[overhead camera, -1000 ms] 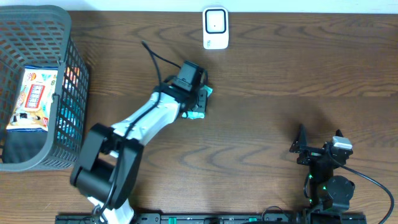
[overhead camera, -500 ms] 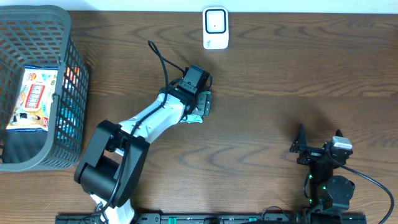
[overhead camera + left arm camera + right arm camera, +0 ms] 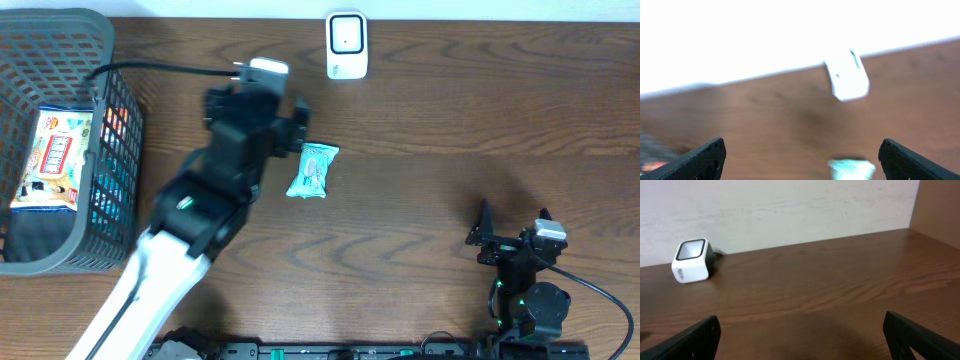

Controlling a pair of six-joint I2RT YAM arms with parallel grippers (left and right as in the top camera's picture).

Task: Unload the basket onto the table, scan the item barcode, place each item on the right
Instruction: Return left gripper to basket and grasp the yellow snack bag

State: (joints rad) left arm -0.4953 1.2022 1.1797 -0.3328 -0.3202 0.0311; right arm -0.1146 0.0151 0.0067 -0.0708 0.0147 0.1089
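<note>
The item, a small teal packet (image 3: 313, 170), lies flat on the wooden table below the white barcode scanner (image 3: 347, 45). My left gripper (image 3: 270, 115) hangs raised just left of the packet, open and empty. Its view is blurred: the scanner (image 3: 846, 80) sits ahead and the packet (image 3: 851, 170) shows at the bottom edge between my fingers (image 3: 700, 160), nearer the right one. My right gripper (image 3: 515, 235) rests open at the front right, nothing between its fingers (image 3: 920, 337), with the scanner (image 3: 691, 261) far off to its left.
A dark mesh basket (image 3: 110, 60) fills the left edge and holds a colourful snack packet (image 3: 55, 158). A black cable (image 3: 160, 68) loops from my left wrist out over the basket's rim. A pale wall (image 3: 790, 205) backs the table.
My left gripper went from shut on the teal packet to open, leaving it on the table. The arm then rose and drew back to the left. The right arm stayed still.
</note>
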